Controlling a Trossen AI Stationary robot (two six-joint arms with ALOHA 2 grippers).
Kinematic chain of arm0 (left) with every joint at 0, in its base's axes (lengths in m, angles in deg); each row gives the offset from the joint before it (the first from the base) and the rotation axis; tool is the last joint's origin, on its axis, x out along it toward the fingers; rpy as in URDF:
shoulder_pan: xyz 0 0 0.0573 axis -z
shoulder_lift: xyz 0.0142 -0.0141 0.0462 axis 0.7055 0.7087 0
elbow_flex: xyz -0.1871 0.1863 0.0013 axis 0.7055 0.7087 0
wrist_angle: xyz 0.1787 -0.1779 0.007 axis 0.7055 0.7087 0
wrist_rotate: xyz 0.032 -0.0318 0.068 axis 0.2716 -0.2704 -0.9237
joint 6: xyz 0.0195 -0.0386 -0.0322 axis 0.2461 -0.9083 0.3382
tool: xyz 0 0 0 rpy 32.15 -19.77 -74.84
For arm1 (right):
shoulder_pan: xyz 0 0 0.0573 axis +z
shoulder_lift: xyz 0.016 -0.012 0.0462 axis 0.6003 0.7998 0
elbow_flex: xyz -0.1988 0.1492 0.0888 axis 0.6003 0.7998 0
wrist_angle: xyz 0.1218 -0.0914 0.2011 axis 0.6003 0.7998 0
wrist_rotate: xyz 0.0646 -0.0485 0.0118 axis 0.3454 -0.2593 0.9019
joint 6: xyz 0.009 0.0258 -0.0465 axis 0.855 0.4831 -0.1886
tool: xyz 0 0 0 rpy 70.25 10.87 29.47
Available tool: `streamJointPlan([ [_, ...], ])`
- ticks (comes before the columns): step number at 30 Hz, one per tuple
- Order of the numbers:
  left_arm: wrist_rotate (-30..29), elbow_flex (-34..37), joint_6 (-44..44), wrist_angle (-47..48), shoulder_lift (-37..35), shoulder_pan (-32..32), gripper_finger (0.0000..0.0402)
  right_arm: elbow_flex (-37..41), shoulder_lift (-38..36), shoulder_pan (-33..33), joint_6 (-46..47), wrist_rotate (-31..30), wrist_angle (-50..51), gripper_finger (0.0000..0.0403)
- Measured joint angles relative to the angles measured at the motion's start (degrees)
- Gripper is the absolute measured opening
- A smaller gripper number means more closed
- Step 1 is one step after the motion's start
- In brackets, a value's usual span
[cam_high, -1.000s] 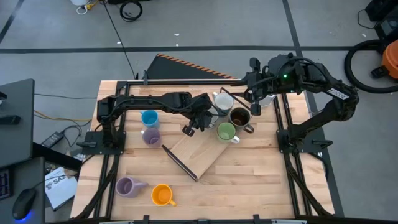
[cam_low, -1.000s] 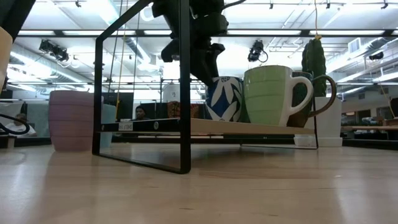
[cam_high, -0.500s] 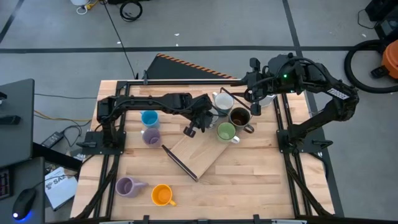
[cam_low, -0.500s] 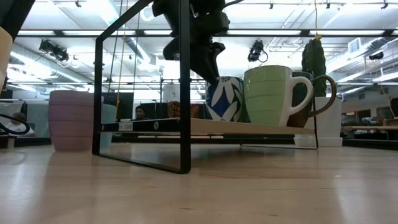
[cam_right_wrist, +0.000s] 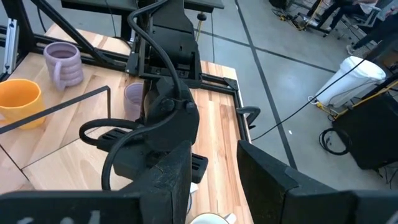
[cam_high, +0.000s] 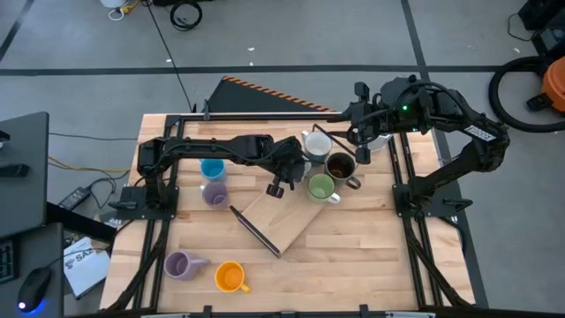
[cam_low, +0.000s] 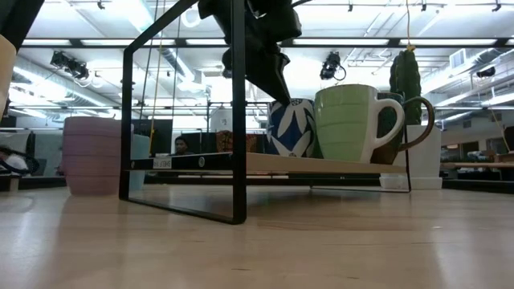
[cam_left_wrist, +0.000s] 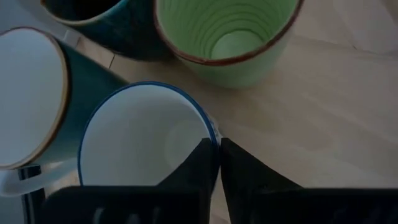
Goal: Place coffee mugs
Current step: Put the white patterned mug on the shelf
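Currently the left gripper (cam_high: pixel 279 184) is positioned over the raised wooden shelf (cam_high: pixel 282 221) at the table centre. In the left wrist view its two fingers (cam_left_wrist: pixel 202 168) are pressed together on the blue rim of a white-and-blue patterned mug (cam_left_wrist: pixel 146 143), one finger inside the cup and one outside. In the low view this mug (cam_low: pixel 291 127) stands on the shelf board with the gripper above it.

Three further mugs are grouped beside it on the shelf: the green mug (cam_high: pixel 321 186), the dark brown mug (cam_high: pixel 342 166) and the white mug (cam_high: pixel 316 143). In the low view the green mug (cam_low: pixel 347 124) stands just beside the patterned mug, with the brown mug's handle (cam_low: pixel 423 122) visible behind it.

The right gripper (cam_high: pixel 360 141) hangs near the table's far edge, close to the white mug. Its fingers (cam_right_wrist: pixel 168 171) stand apart and hold nothing.

Remaining mugs rest on the table top (cam_high: pixel 380 256), off the shelf:
- bright blue mug (cam_high: pixel 212 167) and a lavender mug (cam_high: pixel 214 193), near the left arm;
- a second lavender mug (cam_high: pixel 181 265) and the orange mug (cam_high: pixel 229 277), touching or nearly so, near the front edge.

A potted cactus (cam_low: pixel 405 76) stands behind the shelf.
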Motion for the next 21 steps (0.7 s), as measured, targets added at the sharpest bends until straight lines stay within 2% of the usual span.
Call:
streamJointPlan([
  [21,-0.3,0.0,-1.0,-3.0,0.0,-0.2,0.0032,0.0,0.0,0.1,-0.2,0.0,-0.1,0.0134],
])
